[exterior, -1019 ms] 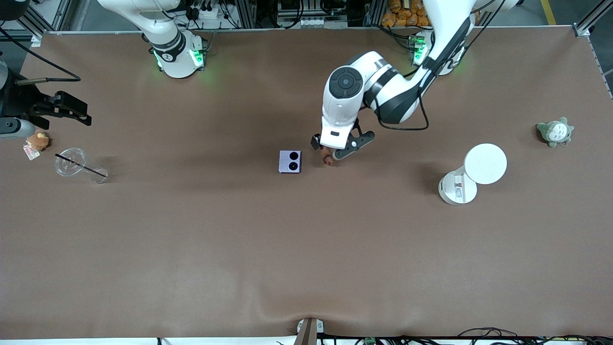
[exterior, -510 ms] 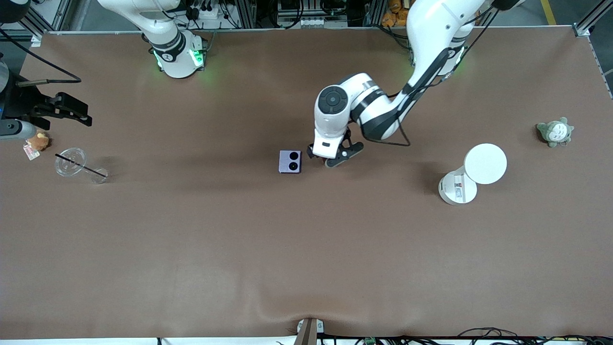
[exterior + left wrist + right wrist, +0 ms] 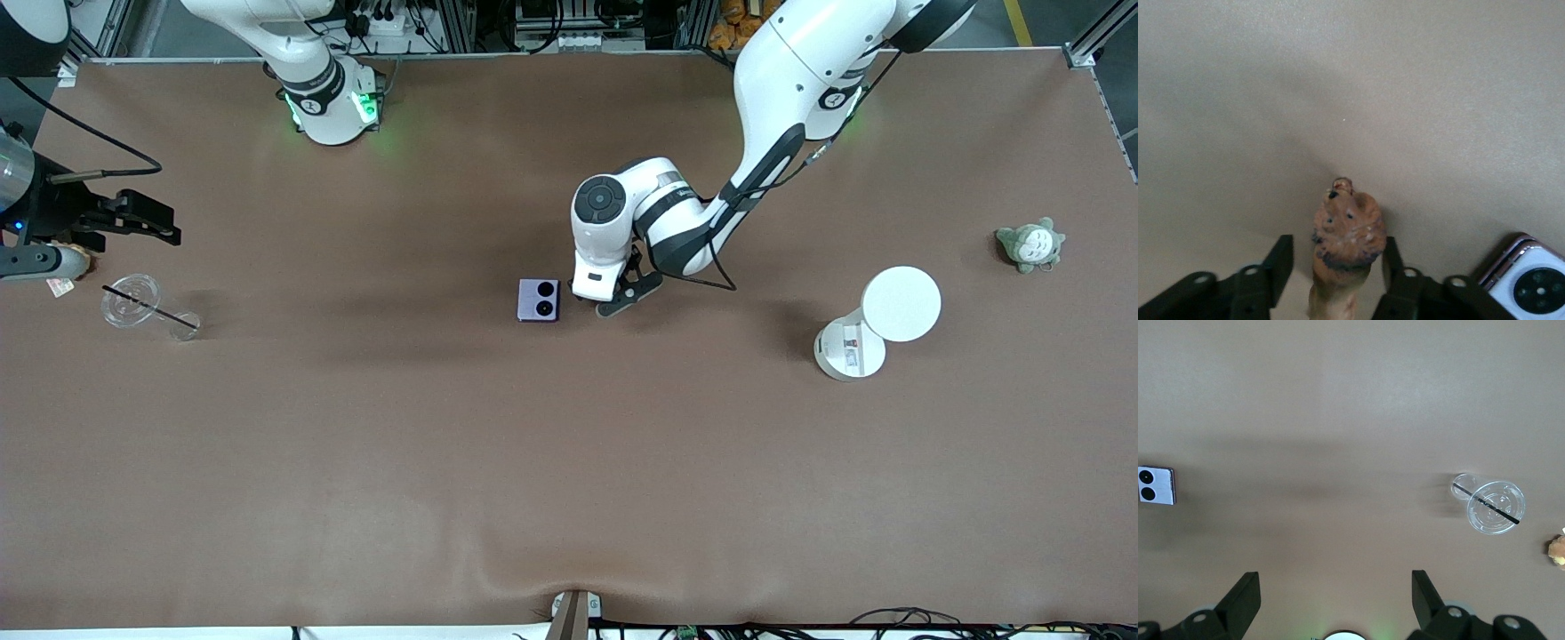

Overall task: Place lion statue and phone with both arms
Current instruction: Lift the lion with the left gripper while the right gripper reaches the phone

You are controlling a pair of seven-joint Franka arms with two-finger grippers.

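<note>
The lion statue [image 3: 1346, 233], a tiny reddish-brown figurine, stands on the table between the open fingers of my left gripper [image 3: 1338, 263]. There is a gap on one side, and the other finger is close against it. In the front view the left gripper [image 3: 612, 300] is down at the table in the middle and hides the lion. The lavender phone [image 3: 539, 300] lies flat beside it, toward the right arm's end, camera circles up. It also shows in the left wrist view [image 3: 1531, 287] and the right wrist view [image 3: 1157, 485]. My right gripper [image 3: 164, 229] is open and empty, held high at the right arm's end.
A clear plastic cup with a lid and black straw [image 3: 133, 302] lies below the right gripper. A brown plush [image 3: 71, 262] sits beside it. A white round stand [image 3: 880, 320] and a grey-green plush [image 3: 1029, 244] are toward the left arm's end.
My left gripper has come down and shifted toward the phone, so its fingers now stand around the lion, which it now hides in the front view. The right gripper shifted slightly.
</note>
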